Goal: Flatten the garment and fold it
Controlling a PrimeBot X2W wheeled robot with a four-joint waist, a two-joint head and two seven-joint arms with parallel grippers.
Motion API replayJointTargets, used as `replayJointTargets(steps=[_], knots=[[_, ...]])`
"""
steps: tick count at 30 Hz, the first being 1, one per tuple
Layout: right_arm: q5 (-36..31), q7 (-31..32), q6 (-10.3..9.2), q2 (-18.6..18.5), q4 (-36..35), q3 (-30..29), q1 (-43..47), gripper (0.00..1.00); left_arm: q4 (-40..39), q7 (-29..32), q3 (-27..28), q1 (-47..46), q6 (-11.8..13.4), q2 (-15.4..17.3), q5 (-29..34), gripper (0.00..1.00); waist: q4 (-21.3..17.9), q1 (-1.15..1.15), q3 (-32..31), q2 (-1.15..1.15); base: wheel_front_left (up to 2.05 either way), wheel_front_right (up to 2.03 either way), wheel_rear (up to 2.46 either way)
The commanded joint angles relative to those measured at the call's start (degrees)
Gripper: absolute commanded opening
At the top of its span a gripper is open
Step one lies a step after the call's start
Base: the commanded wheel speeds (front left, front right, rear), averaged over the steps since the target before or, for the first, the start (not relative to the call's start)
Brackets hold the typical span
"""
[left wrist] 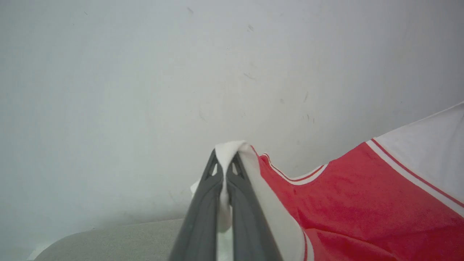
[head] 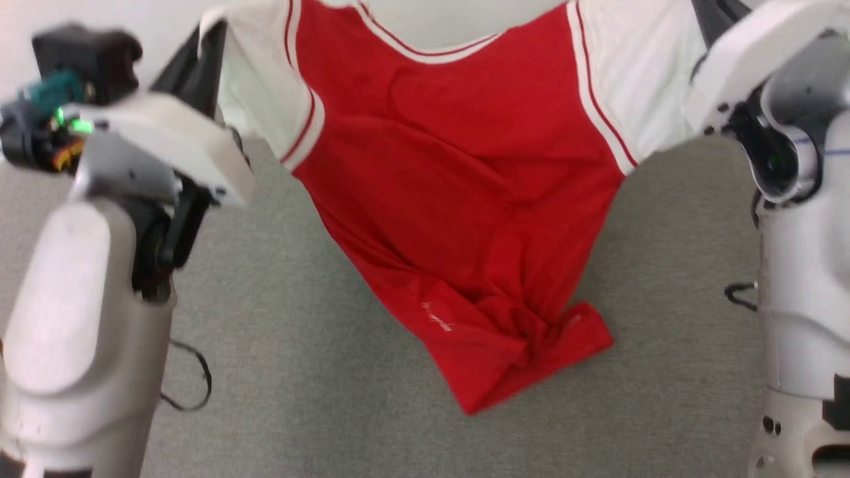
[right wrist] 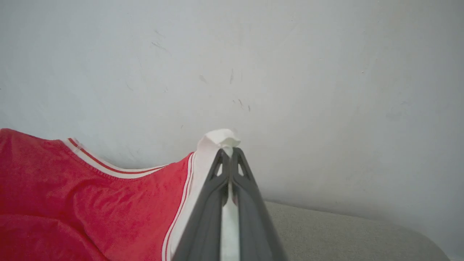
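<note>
Head view: red jersey T-shirt (head: 458,199) hangs between both arms, plain side showing, bottom hem bunched on grey counter (head: 299,398). Not flat yet, no fold made.
Left wrist view: left end effector (left wrist: 225,161) pinched tight on white sleeve cloth.
Right wrist view: right end effector (right wrist: 229,156) pinched tight on other white sleeve.

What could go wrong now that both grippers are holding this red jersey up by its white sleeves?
1. The left gripper and right gripper each pinch only a small tuft of white sleeve; the jersey might slip free under tension.
2. The hem lies bunched and twisted on the grey surface; laying the shirt down as is would likely trap those wrinkles.
</note>
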Motion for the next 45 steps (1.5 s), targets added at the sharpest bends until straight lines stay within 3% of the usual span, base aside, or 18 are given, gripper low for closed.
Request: replayJointTargets(steps=[1, 16, 26, 34, 45], knots=[[-0.72, -0.54, -0.04, -0.01, 1.31, 1.01, -2.66, 0.00, 2.26, 0.50, -0.32, -3.97, -0.48, -0.11, 0.67, 0.00, -3.71, 0.01, -3.62, 0.00, 0.00, 0.00, 0.00], [-4.80, -2.71, -0.04, -0.01, 15.08, 6.02, -20.78, 0.00, 21.74, 2.83, -2.94, -26.40, -3.48, 3.50, 5.31, 0.00, -8.02, 0.01, -3.42, 0.00, 0.00, 0.00, 0.00], [-8.67, -5.01, -0.04, -0.01, 22.00, 6.43, -31.70, 0.00, 28.08, -0.20, -3.01, -39.36, -4.71, 4.52, 6.39, 0.00, -9.65, 0.01, 5.35, 0.00, 0.00, 0.00, 0.00], [-16.05, -9.14, -0.04, -0.01, 21.29, 3.42, -40.24, 0.00, 29.50, -10.29, -1.41, -48.60, -5.85, 4.44, 5.67, 0.00, -8.60, 0.01, 16.58, 0.00, 0.00, 0.00, 0.00], [-28.24, -14.17, -0.04, -0.01, 20.28, -0.38, -49.59, 0.00, 33.89, -23.18, -0.53, -55.08, -8.36, 4.00, 1.88, 0.00, -5.12, 0.01, 27.00, 0.00, 0.00, 0.00, 0.00]])
